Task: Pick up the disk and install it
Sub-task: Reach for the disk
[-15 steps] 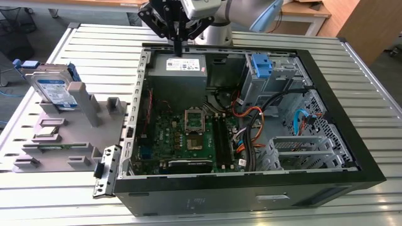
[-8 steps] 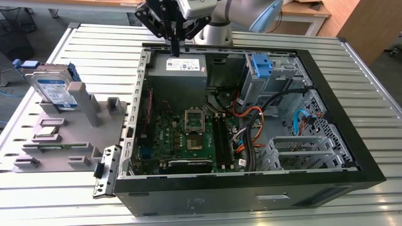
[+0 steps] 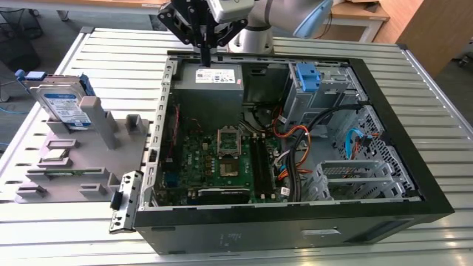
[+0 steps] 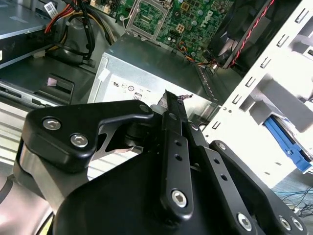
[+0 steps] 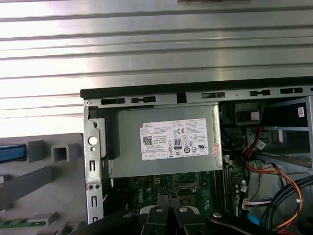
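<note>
Gripper (image 3: 205,60) clenched, empty, above power supply (image 3: 209,77); disk (image 3: 65,106) sat well apart at exterior view's left, silver, blue-framed, propped in grey stand (image 3: 74,166).

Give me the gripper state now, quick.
Gripper: shut, holding nothing, over the power supply; the disk sits in the stand.

One open computer case (image 3: 296,227); inside it, one grey power-supply box (image 3: 209,77), one motherboard (image 3: 221,160), one blue bracket (image 3: 307,75). Beside the case, one grey stand (image 3: 66,160) holding one disk (image 3: 65,105). Above the case, one gripper (image 3: 205,58).
</note>
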